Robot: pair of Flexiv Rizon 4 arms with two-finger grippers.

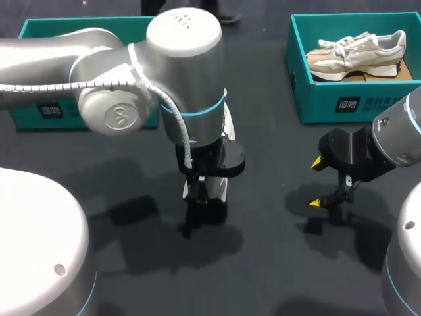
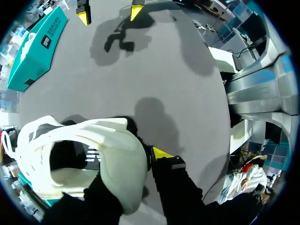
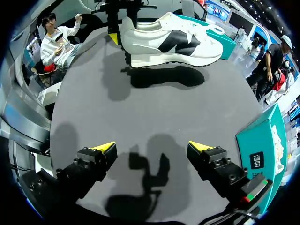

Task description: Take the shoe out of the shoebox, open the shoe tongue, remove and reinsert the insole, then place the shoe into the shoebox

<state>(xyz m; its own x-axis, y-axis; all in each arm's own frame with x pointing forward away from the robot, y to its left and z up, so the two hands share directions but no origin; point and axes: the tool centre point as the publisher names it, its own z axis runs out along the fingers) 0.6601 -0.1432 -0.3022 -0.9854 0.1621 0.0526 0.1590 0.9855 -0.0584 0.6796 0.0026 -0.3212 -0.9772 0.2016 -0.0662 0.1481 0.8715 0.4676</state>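
Dark table: shoe out of far-left box, heel clamped in my left gripper; right gripper wide open, empty. Only placing the shoe back in the box outstanding, I judge.

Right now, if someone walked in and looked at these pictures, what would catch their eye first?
The white shoe held just above the table, pinched at its heel by the left claw. Then the right claw, open and empty beside it, and a second sneaker lying in the teal shoebox at the table's far right corner.
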